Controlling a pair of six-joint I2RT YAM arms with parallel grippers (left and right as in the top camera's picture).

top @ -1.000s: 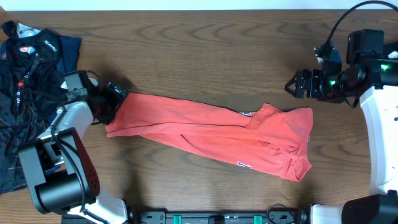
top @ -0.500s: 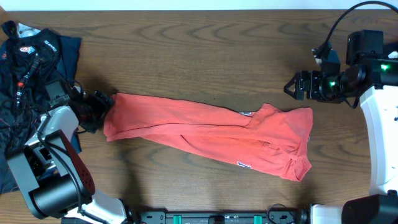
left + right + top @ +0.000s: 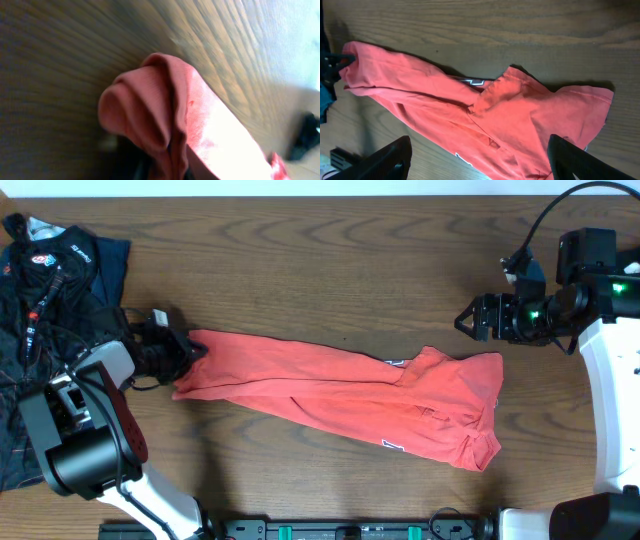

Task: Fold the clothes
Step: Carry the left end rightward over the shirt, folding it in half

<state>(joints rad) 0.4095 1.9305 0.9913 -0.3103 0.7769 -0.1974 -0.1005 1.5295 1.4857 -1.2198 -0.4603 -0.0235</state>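
While the left hand (image 3: pixel 181 355) clamps the bunched end of the T-shirt (image 3: pixel 340 395), probably to stretch it along the desk (image 3: pixel 320 270), we see the right hand (image 3: pixel 468 318) spread empty near the other end.

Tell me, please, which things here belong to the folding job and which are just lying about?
Job: coral-red T-shirt, stretched across the table; left gripper, shut on one end of it; right gripper, open, clear of the shirt.
Lying about: heap of dark garments at the table's left edge.
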